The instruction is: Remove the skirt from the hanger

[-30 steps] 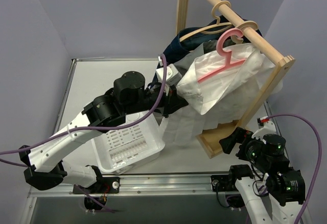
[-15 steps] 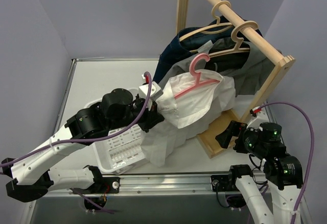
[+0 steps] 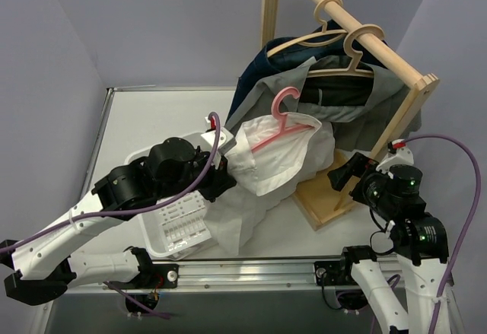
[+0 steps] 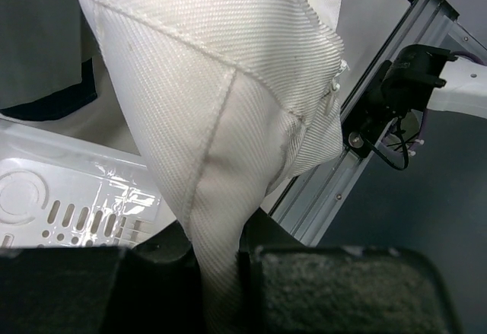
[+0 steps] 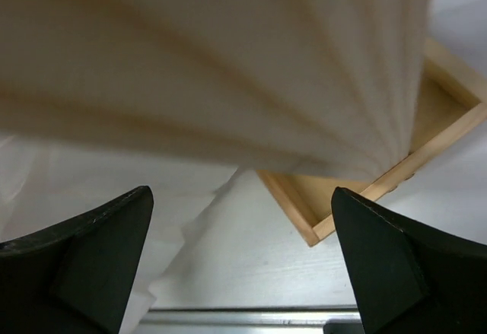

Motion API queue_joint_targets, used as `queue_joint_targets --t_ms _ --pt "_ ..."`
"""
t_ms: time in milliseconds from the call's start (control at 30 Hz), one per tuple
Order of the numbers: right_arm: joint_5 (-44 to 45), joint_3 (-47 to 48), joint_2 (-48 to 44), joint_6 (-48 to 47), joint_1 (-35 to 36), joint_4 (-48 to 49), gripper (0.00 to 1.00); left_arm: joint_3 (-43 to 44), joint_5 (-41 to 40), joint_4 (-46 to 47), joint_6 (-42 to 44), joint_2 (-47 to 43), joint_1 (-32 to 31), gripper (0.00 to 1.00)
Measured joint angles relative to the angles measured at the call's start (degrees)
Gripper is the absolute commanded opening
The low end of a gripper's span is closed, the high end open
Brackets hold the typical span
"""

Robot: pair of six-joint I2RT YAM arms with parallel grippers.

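Observation:
The white skirt (image 3: 278, 159) hangs on a pink hanger (image 3: 283, 121), off the wooden rail (image 3: 358, 33) and held in the air in front of the rack. Its lower folds trail down to the table by the basket. My left gripper (image 3: 226, 173) is shut on the skirt's edge; in the left wrist view the white cloth (image 4: 228, 121) runs down between the two dark fingers (image 4: 137, 281). My right gripper (image 3: 344, 173) is open and empty beside the rack's upright post; its wrist view shows the blurred post close above and the skirt's hem (image 5: 91, 197) at the left.
A white plastic basket (image 3: 179, 224) sits under my left arm. The wooden rack base (image 3: 323, 201) stands right of the skirt. Two wooden hangers (image 3: 342, 45) with dark and grey garments (image 3: 342, 98) stay on the rail. The table's metal front edge (image 3: 251, 269) is near.
The skirt with its pink hanger moved down and left with my left gripper. My right gripper rose towards the rack post.

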Motion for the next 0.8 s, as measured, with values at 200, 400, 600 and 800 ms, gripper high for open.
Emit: queue_joint_targets --t_ms 200,400,600,800 --pt "10.1 -0.15 4.2 2.12 0.0 4.5 1.0 -1.11 0.11 -0.37 -0.04 -1.57 0.0 0.02" --pt "18.01 2.21 9.49 2.38 -0.09 5.22 1.0 -1.95 1.33 -1.86 0.09 -2.64 0.0 0.02" --pt "19.74 3.96 12.11 2.34 -0.11 5.11 1.0 -2.97 3.23 -2.62 0.63 -3.19 0.04 0.02" --pt "11.02 4.79 9.35 1.22 -0.37 4.02 0.99 -3.34 4.83 -2.51 1.46 -2.47 0.04 0.02"
